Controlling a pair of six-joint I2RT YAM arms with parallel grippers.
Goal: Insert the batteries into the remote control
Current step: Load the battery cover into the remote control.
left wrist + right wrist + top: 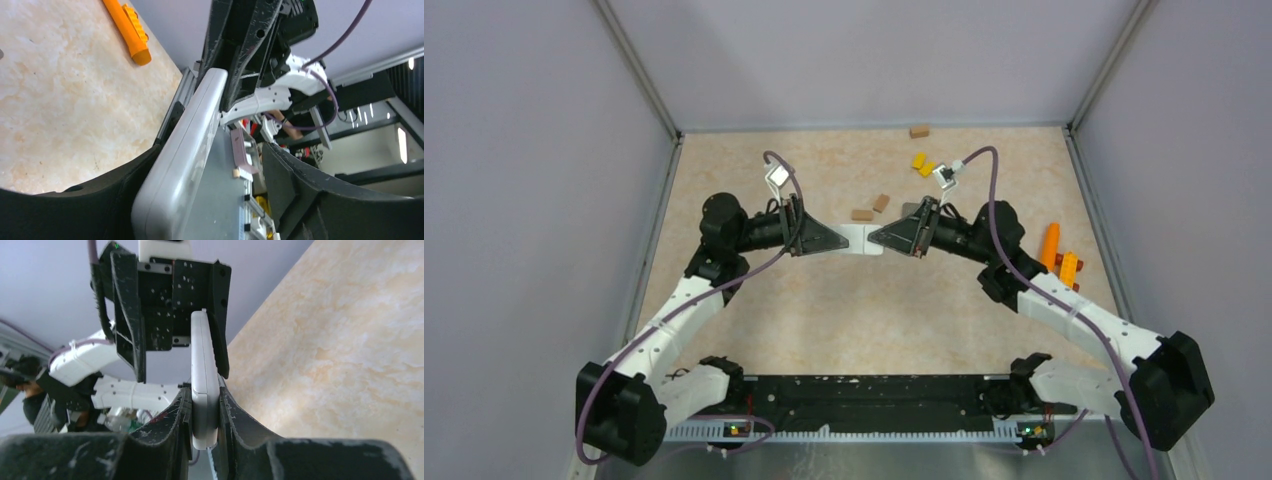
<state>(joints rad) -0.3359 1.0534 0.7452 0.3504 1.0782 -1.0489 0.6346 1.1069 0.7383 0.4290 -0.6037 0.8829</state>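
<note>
While the right gripper clamps one end of the white remote, held mid-air at the centre of the top view, the left gripper brackets the other end with jaws apart. Held by one end, the remote could pivot or drop. No batteries can be made out.

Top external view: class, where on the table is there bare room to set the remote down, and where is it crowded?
Free: the wide strip of table between the remote and the arm bases, and the far left corner. Crowded: far right of centre, with brown blocks, yellow blocks, and orange pieces by the right wall.
</note>
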